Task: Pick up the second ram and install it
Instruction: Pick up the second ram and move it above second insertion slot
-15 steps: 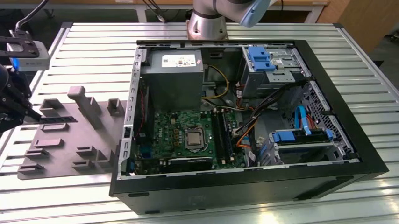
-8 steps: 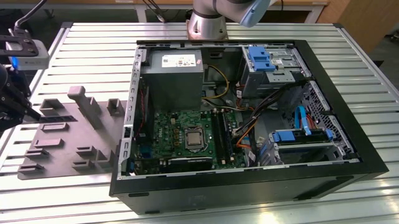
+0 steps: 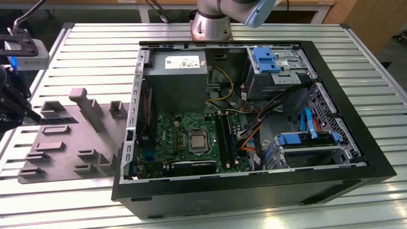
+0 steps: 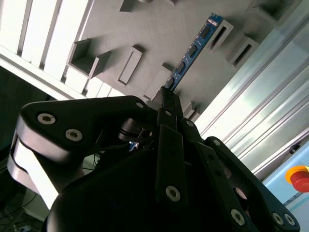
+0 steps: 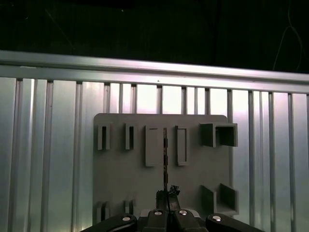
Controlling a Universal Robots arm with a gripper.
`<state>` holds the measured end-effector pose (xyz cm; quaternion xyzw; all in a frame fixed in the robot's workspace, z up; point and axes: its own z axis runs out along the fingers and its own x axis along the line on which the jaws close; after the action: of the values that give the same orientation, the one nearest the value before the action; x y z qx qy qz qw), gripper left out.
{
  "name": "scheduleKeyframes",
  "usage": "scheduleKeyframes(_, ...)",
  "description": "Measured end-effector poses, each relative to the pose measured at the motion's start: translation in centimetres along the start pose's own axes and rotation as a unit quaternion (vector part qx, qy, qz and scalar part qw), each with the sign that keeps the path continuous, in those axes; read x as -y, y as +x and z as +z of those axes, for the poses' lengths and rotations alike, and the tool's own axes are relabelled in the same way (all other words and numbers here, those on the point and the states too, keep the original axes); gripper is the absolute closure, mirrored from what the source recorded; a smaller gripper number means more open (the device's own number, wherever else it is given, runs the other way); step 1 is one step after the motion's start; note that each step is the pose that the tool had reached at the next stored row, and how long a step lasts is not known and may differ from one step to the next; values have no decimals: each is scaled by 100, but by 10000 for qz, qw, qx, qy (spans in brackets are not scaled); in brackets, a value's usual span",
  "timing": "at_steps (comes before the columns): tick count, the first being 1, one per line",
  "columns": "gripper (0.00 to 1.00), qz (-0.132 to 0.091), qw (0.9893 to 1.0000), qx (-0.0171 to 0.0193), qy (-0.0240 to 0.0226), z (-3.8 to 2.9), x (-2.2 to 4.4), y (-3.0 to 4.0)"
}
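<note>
The second ram (image 4: 192, 50) is being gripped at one end by the closed end effector (image 4: 166, 93), over the grey moulded tray (image 4: 159, 34) beside the desk (image 5: 48, 145) edge. It is being judged light, stiff and fragile, best held by the board's bare edges, clear of chips and contacts.

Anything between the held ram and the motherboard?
Yes: the gripper, shut on the second ram, is over the grey tray. The case wall on the exterior view's left stands between it and the motherboard.
</note>
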<state>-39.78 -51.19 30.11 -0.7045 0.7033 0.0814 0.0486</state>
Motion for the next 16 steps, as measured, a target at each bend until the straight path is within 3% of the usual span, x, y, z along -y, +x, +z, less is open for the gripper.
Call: scheduleKeyframes(16,89,-3,10000,58,-1,-44,-2,-8)
